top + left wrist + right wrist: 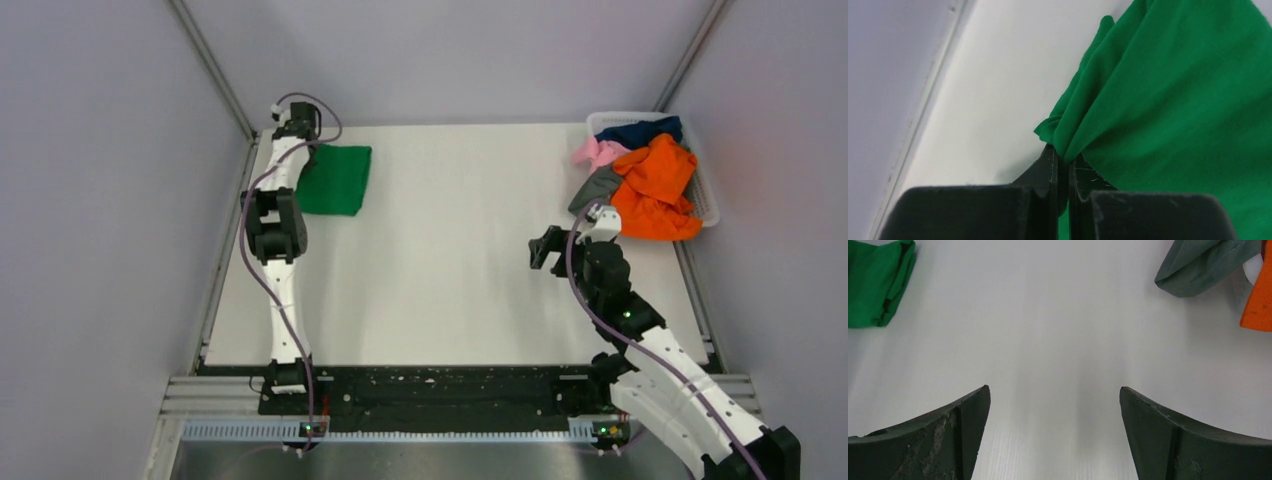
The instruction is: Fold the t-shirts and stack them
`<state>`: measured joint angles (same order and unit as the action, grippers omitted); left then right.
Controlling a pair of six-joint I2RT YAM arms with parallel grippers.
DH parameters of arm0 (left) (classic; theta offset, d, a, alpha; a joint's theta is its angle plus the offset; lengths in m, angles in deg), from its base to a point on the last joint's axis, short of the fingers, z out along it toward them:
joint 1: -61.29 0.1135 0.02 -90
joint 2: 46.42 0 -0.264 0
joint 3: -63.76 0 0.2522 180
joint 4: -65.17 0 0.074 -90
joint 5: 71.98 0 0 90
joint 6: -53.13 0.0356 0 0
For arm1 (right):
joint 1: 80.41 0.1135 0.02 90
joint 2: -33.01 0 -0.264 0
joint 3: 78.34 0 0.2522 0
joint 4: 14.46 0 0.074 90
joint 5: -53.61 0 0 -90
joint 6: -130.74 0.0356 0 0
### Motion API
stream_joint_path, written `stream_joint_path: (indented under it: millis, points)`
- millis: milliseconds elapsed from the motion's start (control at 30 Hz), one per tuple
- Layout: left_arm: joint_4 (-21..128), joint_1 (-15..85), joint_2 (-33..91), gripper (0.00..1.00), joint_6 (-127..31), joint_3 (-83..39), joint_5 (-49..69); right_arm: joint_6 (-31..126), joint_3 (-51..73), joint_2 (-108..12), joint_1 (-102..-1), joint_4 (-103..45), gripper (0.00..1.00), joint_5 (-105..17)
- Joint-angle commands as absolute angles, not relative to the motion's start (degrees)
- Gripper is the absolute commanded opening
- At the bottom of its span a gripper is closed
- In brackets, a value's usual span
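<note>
Left wrist view: my left gripper [1062, 159] is pinched tight on the edge of the folded bright green cloth t-shirt [1173, 100], far across from the white plastic basket [709, 200]. My right gripper [1054, 390] gapes empty near that basket. I judge I'm setting the shirt down; next, let go gently.

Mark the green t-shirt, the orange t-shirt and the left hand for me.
green t-shirt [335, 180]: top external view, middle of the folded cloth.
orange t-shirt [655, 190]: top external view, middle of the bunched cloth.
left hand [1062, 159]: left wrist view, midway between the fingertips, which pinch the shirt's edge.
</note>
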<state>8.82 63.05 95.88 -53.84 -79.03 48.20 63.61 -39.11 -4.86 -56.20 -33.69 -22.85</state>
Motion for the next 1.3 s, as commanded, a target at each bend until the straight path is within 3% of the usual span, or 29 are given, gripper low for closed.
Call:
stream_joint_path:
  millis: [0, 100, 200, 300, 333, 533, 633, 767, 900, 1033, 1267]
  points:
    - [14.24, 67.37, 96.46, 0.04, -48.92, -83.40, 47.99, 61.89, -39.28, -6.70, -56.57, -31.16, 0.99, -21.23]
    - [16.12, 69.06, 96.34, 0.07, -48.05, -83.97, 50.04, 61.94, -39.27, -7.44, -56.56, -31.04, 0.99, -21.09]
    - [19.21, 69.81, 96.15, 0.43, -45.19, -85.73, 53.09, 62.09, -39.42, -7.46, -56.51, -31.12, 0.99, -20.87]
    - [19.17, 69.43, 94.96, 0.96, -42.82, -88.43, 54.43, 62.58, -39.62, -7.14, -56.54, -31.43, 0.99, -20.58]
    - [18.29, 69.28, 93.61, 0.98, -43.61, -88.03, 53.59, 63.05, -39.78, -7.13, -56.53, -31.39, 0.99, -20.40]
    - [14.81, 67.77, 78.54, 0.99, -54.62, -74.58, 39.21, 65.80, -38.42, -7.26, -56.56, -34.39, 0.99, -19.62]
    - [18.39, 65.93, 66.70, 0.99, -57.88, -59.88, 28.63, 66.41, -38.05, -7.41, -56.54, -36.91, 0.99, -18.63]
    - [32.69, 62.60, 46.52, 0.99, -60.82, -30.71, 19.03, 67.66, -38.42, -7.28, -56.59, -38.69, 0.99, -17.77]
    - [38.73, 55.31, 29.74, 0.99, -61.45, -10.90, 21.56, 67.72, -38.17, -7.19, -56.46, -39.48, 0.99, -16.74]
    - [42.83, 51.10, 16.01, 0.99, -66.25, 3.83, 15.05, 68.20, -38.08, -7.01, -56.47, -40.55, 0.99, -15.16]
    - [50.37, 44.94, 9.33, 0.99, -71.13, 19.17, 15.10, 69.06, -38.34, -7.41, -56.44, -40.77, 0.99, -15.00]
